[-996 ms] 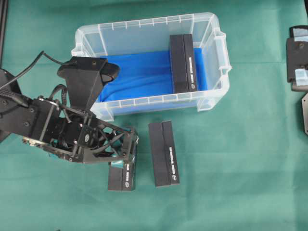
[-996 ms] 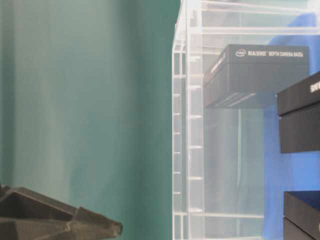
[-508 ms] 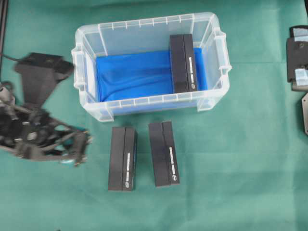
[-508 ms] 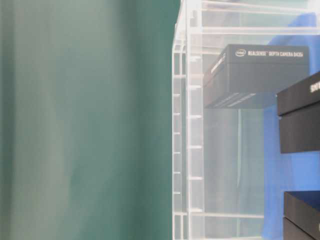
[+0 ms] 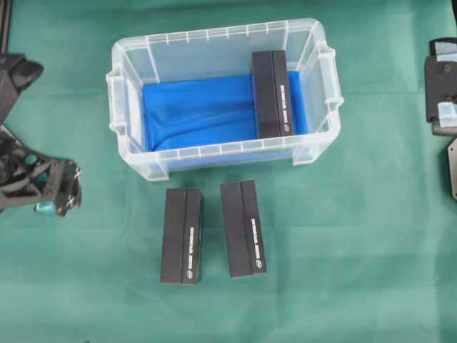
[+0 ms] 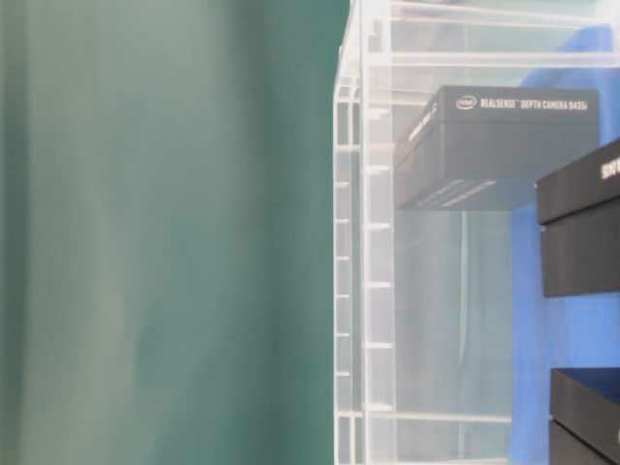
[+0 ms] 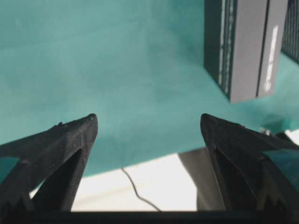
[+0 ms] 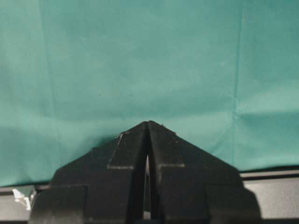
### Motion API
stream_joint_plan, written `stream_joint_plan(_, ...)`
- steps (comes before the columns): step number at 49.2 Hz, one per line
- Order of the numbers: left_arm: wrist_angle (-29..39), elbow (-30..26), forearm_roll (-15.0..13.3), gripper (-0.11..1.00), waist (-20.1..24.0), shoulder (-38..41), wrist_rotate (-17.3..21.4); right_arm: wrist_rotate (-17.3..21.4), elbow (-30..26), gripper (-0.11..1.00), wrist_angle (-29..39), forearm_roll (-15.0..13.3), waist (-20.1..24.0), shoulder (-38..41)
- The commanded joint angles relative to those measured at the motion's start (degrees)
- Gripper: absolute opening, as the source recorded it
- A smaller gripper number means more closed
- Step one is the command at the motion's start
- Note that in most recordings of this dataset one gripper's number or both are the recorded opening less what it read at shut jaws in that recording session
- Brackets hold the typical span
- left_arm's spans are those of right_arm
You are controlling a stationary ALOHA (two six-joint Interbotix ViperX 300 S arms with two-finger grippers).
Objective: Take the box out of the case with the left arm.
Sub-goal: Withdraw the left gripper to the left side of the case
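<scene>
Your left gripper (image 5: 61, 194) hangs empty, jaws apart, left of the case (image 5: 136, 163). Two black boxes (image 5: 181, 236) lie outside on the green cloth; one box (image 5: 271, 93) remains inside, at the right end. Next, likely move the left gripper farther from the case. The right gripper (image 8: 147, 127) rests closed.

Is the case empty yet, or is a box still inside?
Not empty. One black box lies inside the case at its right end on the blue cloth; two boxes lie outside on the table.
</scene>
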Motion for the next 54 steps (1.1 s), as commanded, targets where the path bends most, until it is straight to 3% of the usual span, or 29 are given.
stream_joint_plan(1, 0.79, -0.88, 0.35, 0.96, 3.69, -0.44, 2.81, 0.09, -0.53, 0.0, -0.09, 0.09, 0.0, -0.18)
stream_joint_plan(19, 2.29, -1.05, 0.18, 0.95, 22.85, -1.23, 21.09, 0.09, -0.44, 0.0, -0.09, 0.0, 0.0, -0.18)
stream_joint_plan(28, 4.31, -1.23, 0.0, 0.95, 29.88, -1.14, 27.07, 0.09, -0.44, 0.0, -0.09, 0.0, -0.09, -0.18)
stream_joint_plan(36, 5.1, -1.49, -0.18, 0.95, 31.99, -0.88, 30.15, 0.09, -0.44, 0.0, -0.18, 0.0, 0.0, -0.09)
stream_joint_plan(54, 5.1, -2.55, -0.62, 0.95, 31.82, 0.53, 30.32, 0.0, -0.53, 0.0, -0.18, 0.0, 0.0, -0.09)
